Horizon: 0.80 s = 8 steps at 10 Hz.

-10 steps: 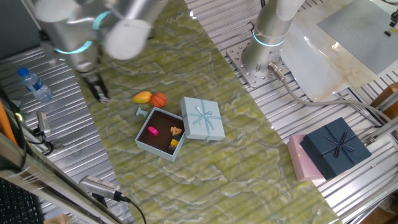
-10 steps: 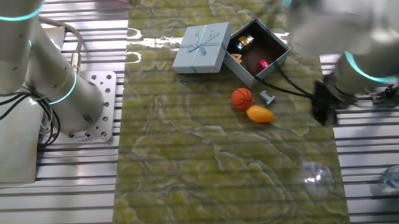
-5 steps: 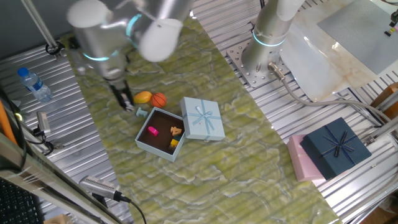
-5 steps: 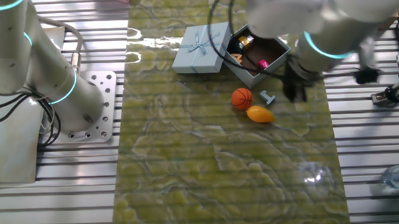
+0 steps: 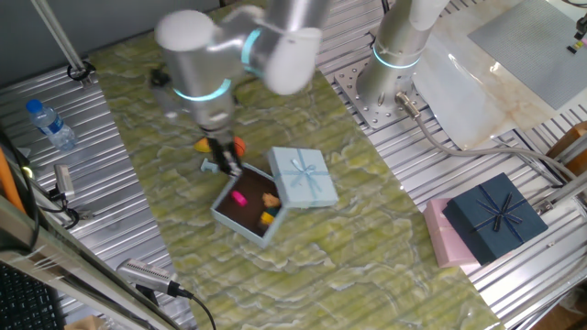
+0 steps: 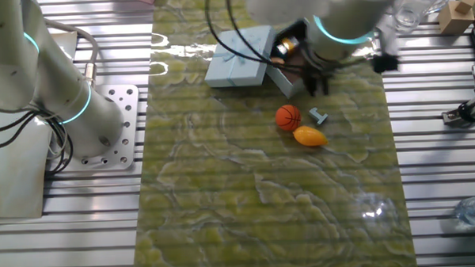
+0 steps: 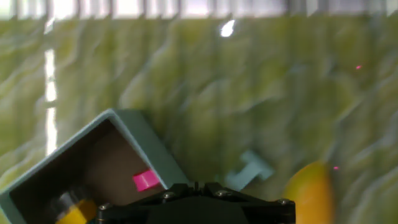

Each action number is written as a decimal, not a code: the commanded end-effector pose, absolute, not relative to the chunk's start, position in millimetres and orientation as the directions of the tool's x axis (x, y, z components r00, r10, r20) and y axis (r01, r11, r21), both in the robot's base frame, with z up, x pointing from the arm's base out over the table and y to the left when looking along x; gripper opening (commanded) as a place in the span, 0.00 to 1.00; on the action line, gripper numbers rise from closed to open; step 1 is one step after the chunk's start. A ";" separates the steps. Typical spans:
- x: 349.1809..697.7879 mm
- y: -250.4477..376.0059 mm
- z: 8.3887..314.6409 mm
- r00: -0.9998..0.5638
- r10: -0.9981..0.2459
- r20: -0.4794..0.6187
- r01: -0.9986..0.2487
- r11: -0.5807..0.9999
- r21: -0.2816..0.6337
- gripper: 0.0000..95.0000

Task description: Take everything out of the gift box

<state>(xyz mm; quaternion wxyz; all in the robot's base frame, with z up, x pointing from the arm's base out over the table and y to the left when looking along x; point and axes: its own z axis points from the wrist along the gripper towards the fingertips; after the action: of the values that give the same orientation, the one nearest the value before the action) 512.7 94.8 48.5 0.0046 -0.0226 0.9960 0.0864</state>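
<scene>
Arm: rounded silver-grey metal arm segments (image 5: 197,50), motion-blurred, with glowing cyan ring lights at the joints. Cylindrical silver base column (image 5: 401,50) on a perforated metal mounting plate (image 5: 367,96) with screws. Black cable (image 6: 218,23) loops along the arm. Small black two-finger gripper (image 5: 227,163); hand view shows its black housing with screws

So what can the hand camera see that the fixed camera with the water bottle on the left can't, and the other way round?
Only the hand view: a close, blurry look into the gift box, with the small blue piece right beside its wall.

Only that fixed view: the arm, the lid, the basketball, a bottle, and a navy box on a pink box.

Both: the gripper at the box's edge, the box, its magenta piece, yellow bits, the mango and the green mat.
</scene>
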 end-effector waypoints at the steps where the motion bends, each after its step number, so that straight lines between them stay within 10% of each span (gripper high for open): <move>1: 500.1 107.0 48.7 -0.998 -0.052 -0.017 -0.054 0.986 0.158 0.00; 8: 498.6 103.6 47.7 -0.992 -0.122 -0.009 -0.122 0.993 0.003 0.00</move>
<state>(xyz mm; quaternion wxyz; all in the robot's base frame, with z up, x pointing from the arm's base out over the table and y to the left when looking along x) 498.0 105.3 48.7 0.0022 -0.0558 0.9984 0.0129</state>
